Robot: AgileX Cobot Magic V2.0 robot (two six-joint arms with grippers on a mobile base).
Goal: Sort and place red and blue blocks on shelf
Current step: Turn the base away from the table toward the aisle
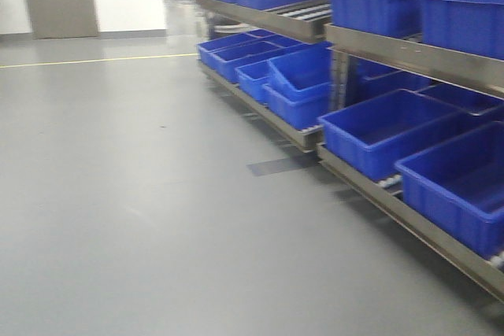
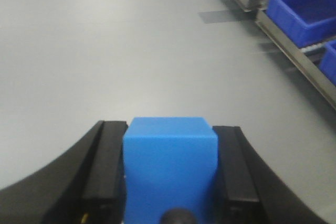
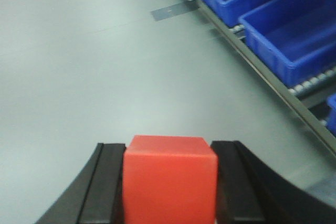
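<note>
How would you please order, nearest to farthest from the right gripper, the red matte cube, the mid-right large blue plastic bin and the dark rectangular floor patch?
1. Red matte cube: clamped between the right gripper's fingers.
2. Large blue plastic bin: to the right, on the metal shelf's low tier.
3. Dark rectangular floor patch: farthest, ahead near the shelf's end.

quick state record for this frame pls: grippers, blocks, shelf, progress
left gripper: shut on the blue block, held above the floor
right gripper: shut on the red block, also above the floor
shelf: ahead and to the right in the front view, two tiers showing
blue bins: in rows on both tiers; the lower ones in view look empty
progress: neither block is on the shelf yet
</note>
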